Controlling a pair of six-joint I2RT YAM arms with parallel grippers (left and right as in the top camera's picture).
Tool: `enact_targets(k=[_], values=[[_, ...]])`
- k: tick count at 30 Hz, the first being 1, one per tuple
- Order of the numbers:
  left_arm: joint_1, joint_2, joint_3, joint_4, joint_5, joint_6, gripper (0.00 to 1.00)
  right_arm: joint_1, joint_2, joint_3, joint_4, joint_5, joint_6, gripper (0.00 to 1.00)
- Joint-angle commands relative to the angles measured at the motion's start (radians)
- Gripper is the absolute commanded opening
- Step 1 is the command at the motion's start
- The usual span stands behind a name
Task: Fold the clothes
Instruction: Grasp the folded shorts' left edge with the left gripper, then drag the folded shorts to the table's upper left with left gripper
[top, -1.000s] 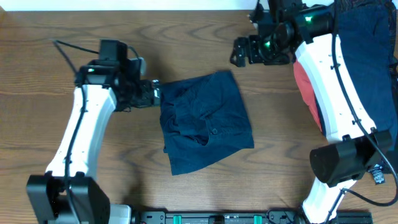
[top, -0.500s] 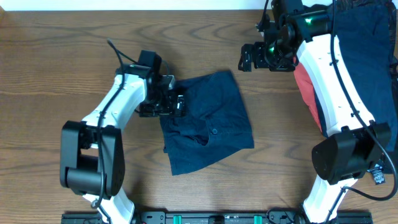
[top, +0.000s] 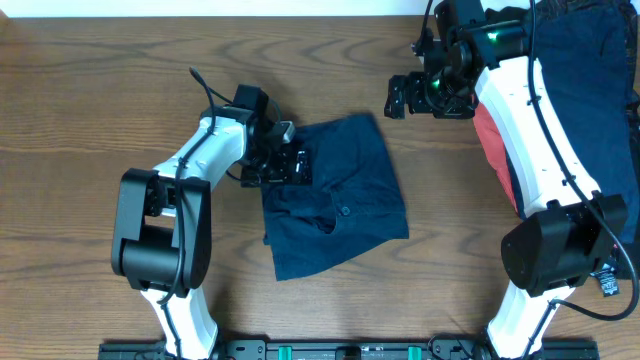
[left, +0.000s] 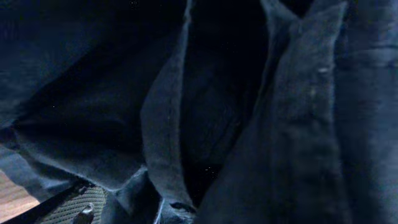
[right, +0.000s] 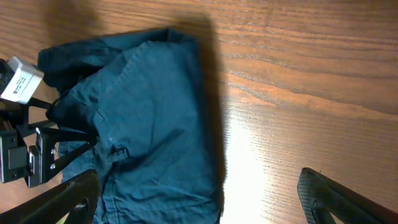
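Observation:
A crumpled navy garment (top: 335, 195) lies mid-table, a button showing near its centre. My left gripper (top: 293, 166) is pressed low into its upper left edge. The left wrist view is filled with dark navy folds (left: 205, 106), and only one ribbed finger pad (left: 68, 208) shows, at the lower left. My right gripper (top: 400, 97) hovers open above the wood beside the garment's upper right corner. Its two fingers (right: 68, 199) stand wide apart over the cloth's edge (right: 155, 124), with nothing between them. More clothes, navy (top: 590, 80) and coral-red (top: 488, 140), are piled at the far right.
Bare wooden tabletop (top: 100, 120) surrounds the garment. The right arm's white links (top: 540, 140) lie across the pile at the right. The left arm (top: 190, 165) bends in from the left. A dark rail (top: 350, 350) runs along the front edge.
The left arm has swung in from the left, and its gripper now sits on the garment's upper left edge. The right gripper has shifted slightly right and down.

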Motion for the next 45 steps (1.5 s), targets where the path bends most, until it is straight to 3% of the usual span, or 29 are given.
enact_targets(k=[1, 5, 6, 10, 13, 19, 25, 32, 37, 45], values=[[-0.031, 0.064, -0.014, 0.021, 0.035, 0.009, 0.98, -0.014, 0.003, -0.005, 0.006, 0.006, -0.007, 0.99], [-0.051, 0.087, -0.014, 0.056, 0.013, -0.007, 1.0, -0.017, 0.003, -0.005, 0.014, 0.007, -0.007, 0.99], [-0.056, 0.092, -0.014, 0.068, -0.014, -0.028, 0.92, -0.019, 0.003, -0.005, 0.016, 0.01, -0.007, 0.99], [-0.07, 0.112, -0.014, 0.134, -0.106, -0.114, 0.35, -0.021, 0.003, -0.005, 0.018, 0.032, -0.006, 0.99], [-0.069, 0.112, -0.013, 0.219, -0.109, -0.161, 0.07, -0.021, 0.003, -0.005, 0.018, 0.032, -0.006, 0.99], [-0.033, 0.112, -0.013, 0.447, -0.131, -0.34, 0.06, -0.021, 0.003, -0.005, 0.016, 0.034, 0.002, 0.99], [0.061, 0.112, -0.013, 0.639, -0.341, -0.602, 0.06, -0.021, 0.003, -0.005, 0.012, 0.054, 0.021, 0.99], [0.229, 0.112, -0.014, 0.835, -0.531, -0.782, 0.06, -0.021, 0.003, -0.005, 0.011, 0.054, 0.024, 0.99], [0.317, 0.116, -0.014, 0.958, -0.584, -0.807, 0.06, -0.021, 0.003, -0.005, 0.013, 0.054, 0.039, 0.99], [0.357, 0.192, -0.014, 1.01, -0.582, -0.815, 0.06, -0.02, 0.003, -0.005, 0.021, 0.054, 0.062, 0.99]])
